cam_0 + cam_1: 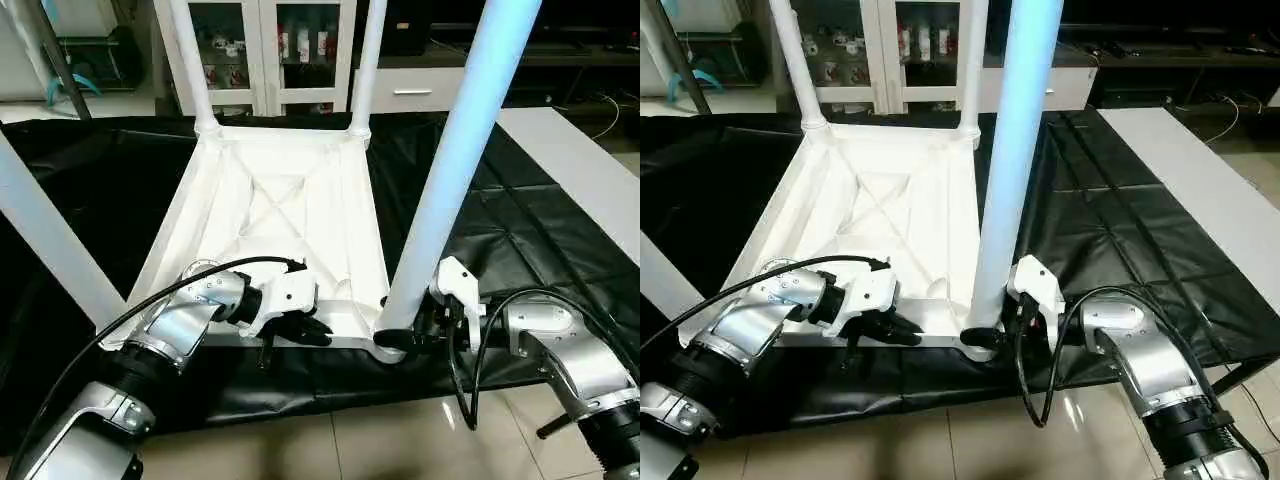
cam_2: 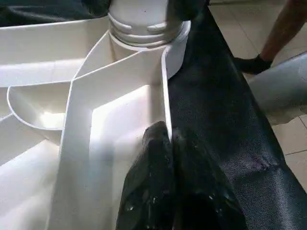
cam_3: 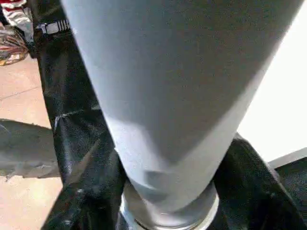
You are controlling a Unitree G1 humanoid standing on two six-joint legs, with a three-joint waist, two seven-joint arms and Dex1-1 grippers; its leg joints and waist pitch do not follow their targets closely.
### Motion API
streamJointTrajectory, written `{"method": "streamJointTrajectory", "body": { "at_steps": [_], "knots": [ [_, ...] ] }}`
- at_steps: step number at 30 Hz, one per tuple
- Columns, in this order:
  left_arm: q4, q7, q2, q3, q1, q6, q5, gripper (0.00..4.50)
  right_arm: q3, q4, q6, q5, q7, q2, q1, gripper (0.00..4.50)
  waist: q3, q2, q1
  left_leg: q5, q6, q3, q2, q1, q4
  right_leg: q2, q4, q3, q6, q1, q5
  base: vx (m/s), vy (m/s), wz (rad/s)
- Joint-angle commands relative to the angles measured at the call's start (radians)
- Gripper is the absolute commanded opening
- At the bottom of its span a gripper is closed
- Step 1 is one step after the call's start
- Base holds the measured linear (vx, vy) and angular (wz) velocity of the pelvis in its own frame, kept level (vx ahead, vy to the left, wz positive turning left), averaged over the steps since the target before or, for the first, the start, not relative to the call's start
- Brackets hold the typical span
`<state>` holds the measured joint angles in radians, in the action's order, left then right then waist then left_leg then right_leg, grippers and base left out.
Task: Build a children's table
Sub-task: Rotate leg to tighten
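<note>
- The table top (image 1: 290,215) lies upside down on a black sheet (image 1: 520,230) spread over a table, its ribbed underside facing up.
- Two legs (image 1: 195,65) stand upright in the two far corner sockets.
- A third leg (image 1: 455,160) stands in the near right corner socket (image 1: 392,345), rising up and leaning slightly right in the head views.
- A fourth leg (image 1: 45,235) slants across the left edge of the left eye view; its foot is hidden behind the left arm.
- The right gripper (image 1: 412,330) is at the base of the third leg, just above the socket; in the right wrist view its black fingers (image 3: 254,191) sit on either side of the leg, clamped around it.
- The left gripper (image 1: 300,328) rests on the top's near edge, left of that socket; its jaws are together, pinching the thin rim wall (image 2: 165,110).
- The threaded end of the third leg shows in the socket in the left wrist view.
- A person's foot (image 2: 252,64) stands on the tiled floor (image 1: 380,440) beside the sheet.
- A white cabinet (image 1: 270,50) with glass doors stands behind the table.
- A white board (image 1: 580,170) lies at the right of the sheet.
</note>
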<state>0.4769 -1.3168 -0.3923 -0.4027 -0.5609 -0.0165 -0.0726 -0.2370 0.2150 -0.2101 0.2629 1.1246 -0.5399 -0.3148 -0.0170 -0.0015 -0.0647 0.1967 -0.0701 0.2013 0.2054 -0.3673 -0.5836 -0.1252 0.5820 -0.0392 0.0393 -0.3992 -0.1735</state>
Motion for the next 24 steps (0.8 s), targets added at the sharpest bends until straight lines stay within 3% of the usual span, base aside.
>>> {"method": "streamJointTrajectory", "body": {
  "at_steps": [1,10,12,13,15,16,17,19,20,23,24],
  "knots": [
    [0.039,-0.037,-0.010,-0.093,0.037,-0.015,-0.064,0.00,-0.002,0.013,0.010,-0.009,0.027,-0.011,-0.005,2.15,0.046,-0.005,0.002,0.178,0.070,-0.001,0.020,0.013,0.066,-0.004,-0.040,0.015,-0.280,0.040,-0.072,0.000,0.000,0.00],
    [0.041,-0.025,-0.010,-0.091,0.042,-0.020,-0.066,0.00,0.011,0.049,0.019,-0.015,-0.008,0.020,-0.003,2.04,0.045,-0.007,0.005,0.197,0.062,-0.003,0.019,0.011,0.068,-0.005,-0.042,0.015,-0.270,0.038,-0.100,0.000,0.000,0.00],
    [0.088,0.075,0.039,-0.059,0.026,-0.013,-0.066,0.00,0.071,0.148,0.044,-0.034,-0.199,0.106,-0.031,2.04,0.040,-0.007,0.014,0.237,0.048,0.000,0.018,0.008,0.071,-0.006,-0.049,0.017,-0.265,0.029,-0.147,0.000,0.000,0.00],
    [0.110,0.120,0.062,-0.044,0.018,-0.012,-0.065,0.00,0.092,0.187,0.054,-0.047,-0.279,0.138,-0.043,2.04,0.039,-0.007,0.012,0.260,0.029,-0.004,0.016,0.009,0.074,-0.006,-0.054,0.014,-0.253,0.032,-0.190,-0.050,-0.008,-0.02],
    [0.172,0.260,0.125,-0.007,-0.013,-0.030,-0.074,0.00,0.133,0.262,0.037,-0.068,-0.476,0.220,-0.063,2.03,0.032,-0.007,0.028,0.407,-0.036,-0.013,0.014,0.018,0.081,-0.007,-0.072,0.012,-0.190,0.019,-0.409,-0.058,-0.006,-0.01],
    [0.180,0.280,0.134,-0.003,-0.018,-0.035,-0.076,0.00,0.136,0.267,0.034,-0.070,-0.496,0.229,-0.065,2.02,0.034,-0.010,0.038,0.450,-0.052,-0.020,0.013,0.020,0.084,-0.007,-0.079,0.009,-0.156,0.017,-0.473,-0.075,0.006,-0.04],
    [0.219,0.367,0.174,0.014,-0.042,-0.056,-0.082,0.00,0.148,0.290,0.020,-0.081,-0.581,0.268,-0.070,2.02,0.033,-0.008,0.042,0.459,-0.054,-0.023,0.012,0.017,0.085,-0.007,-0.081,0.008,-0.143,0.019,-0.488,-0.075,0.006,-0.04],
    [0.221,0.372,0.176,0.015,-0.044,-0.057,-0.083,0.00,0.149,0.292,0.020,-0.081,-0.585,0.270,-0.071,2.02,0.034,-0.007,0.046,0.478,-0.054,-0.028,0.012,0.017,0.089,-0.007,-0.089,0.003,-0.120,0.019,-0.507,-0.061,0.016,-0.08],
    [0.276,0.521,0.243,0.045,-0.089,-0.100,-0.089,0.00,0.170,0.345,0.013,-0.098,-0.742,0.338,-0.095,2.01,0.035,0.003,0.051,0.478,-0.048,-0.027,0.012,0.013,0.090,-0.006,-0.089,0.005,-0.122,0.017,-0.471,-0.051,0.018,-0.08],
    [0.296,0.579,0.266,0.056,-0.106,-0.114,-0.092,0.00,0.180,0.369,0.013,-0.103,-0.808,0.367,-0.106,2.01,0.035,-0.006,0.055,0.503,-0.049,-0.028,0.009,0.021,0.088,-0.001,-0.098,-0.001,-0.123,0.012,-0.484,0.000,0.000,0.00],
    [0.349,0.720,0.319,0.084,-0.147,-0.134,-0.095,0.00,0.210,0.436,0.026,-0.113,-0.975,0.443,-0.138,2.01,0.033,0.003,0.059,0.506,-0.044,-0.026,0.007,0.020,0.087,-0.002,-0.099,0.003,-0.128,0.005,-0.479,0.000,0.000,0.00]
  ]
}}
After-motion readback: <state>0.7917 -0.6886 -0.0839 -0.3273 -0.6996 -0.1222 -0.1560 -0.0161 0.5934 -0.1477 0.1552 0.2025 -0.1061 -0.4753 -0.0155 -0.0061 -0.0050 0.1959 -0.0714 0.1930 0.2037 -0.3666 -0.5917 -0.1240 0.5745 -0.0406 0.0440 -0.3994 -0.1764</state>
